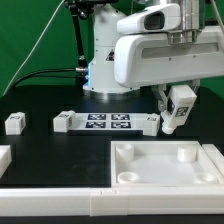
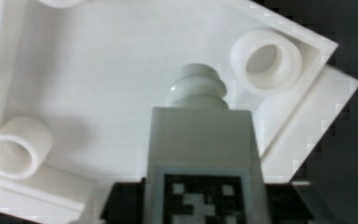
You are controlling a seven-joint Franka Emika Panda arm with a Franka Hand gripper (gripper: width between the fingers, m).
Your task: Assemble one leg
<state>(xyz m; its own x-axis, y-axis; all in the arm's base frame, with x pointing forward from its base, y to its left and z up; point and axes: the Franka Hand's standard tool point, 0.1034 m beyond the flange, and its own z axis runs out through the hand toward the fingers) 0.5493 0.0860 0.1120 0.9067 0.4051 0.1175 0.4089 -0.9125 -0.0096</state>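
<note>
My gripper (image 1: 176, 102) is shut on a leg (image 1: 171, 121), a small chunky white block that hangs tilted just above the table, behind the tray's far right part. In the wrist view the leg (image 2: 201, 140) fills the middle, its tag facing the camera and its ribbed tip (image 2: 194, 82) pointing over the white tray (image 2: 105, 90). The gripper (image 2: 197, 205) shows only as dark fingers on both sides of the leg. Two round corner sockets (image 2: 265, 57) (image 2: 16, 150) of the tray flank the tip. The large white square tray (image 1: 150, 178) lies at the front right.
The marker board (image 1: 105, 122) lies mid-table, to the exterior view's left of the held leg. A second loose leg (image 1: 14, 123) lies at the far left. Another white part (image 1: 3, 157) shows at the left edge. A white bar (image 1: 50, 203) runs along the front.
</note>
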